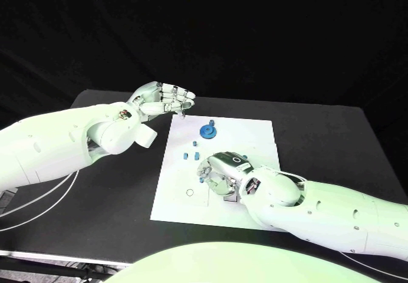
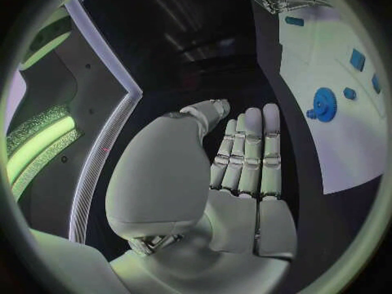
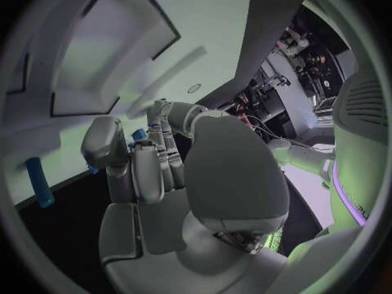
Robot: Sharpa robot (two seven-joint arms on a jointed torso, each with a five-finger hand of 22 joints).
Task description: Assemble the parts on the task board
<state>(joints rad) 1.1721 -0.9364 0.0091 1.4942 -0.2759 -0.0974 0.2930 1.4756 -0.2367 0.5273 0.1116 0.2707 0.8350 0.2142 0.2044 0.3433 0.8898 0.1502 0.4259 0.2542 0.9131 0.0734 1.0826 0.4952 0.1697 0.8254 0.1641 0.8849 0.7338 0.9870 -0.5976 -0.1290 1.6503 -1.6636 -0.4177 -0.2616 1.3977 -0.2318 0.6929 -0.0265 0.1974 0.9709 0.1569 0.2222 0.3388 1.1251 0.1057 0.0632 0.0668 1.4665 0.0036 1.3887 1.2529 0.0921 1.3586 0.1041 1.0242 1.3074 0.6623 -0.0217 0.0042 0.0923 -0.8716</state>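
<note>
The task board (image 1: 246, 132) is seen lying flat in the middle of the black desk (image 1: 323, 124), its long axis running away from the robot with a slight tilt toward the far right. A round blue gear (image 1: 208, 131) is found near the board's far left corner, lying flat with its face upward; in the left wrist view the same gear (image 2: 324, 104) is shown with a small knob at its edge. Several small blue parts (image 1: 186, 156) are scattered between the gear and the right hand; they are too small for their axes to be told in the head view. In the right wrist view a blue cylindrical peg (image 3: 38, 181) is seen standing upright on the white board, apart from the fingers.

The left hand (image 1: 161, 99) is held above the desk just beyond the board's far left corner, off the plate. In the left wrist view its fingers (image 2: 249, 153) are laid straight and close together with nothing between them, so it is released.

The right hand (image 1: 223, 171) is lowered over the middle of the board, palm down, its fingers (image 3: 147, 166) curled toward the surface. A bit of blue (image 3: 140, 135) is glimpsed beside the fingertips, but whether anything is grasped cannot be told.
</note>
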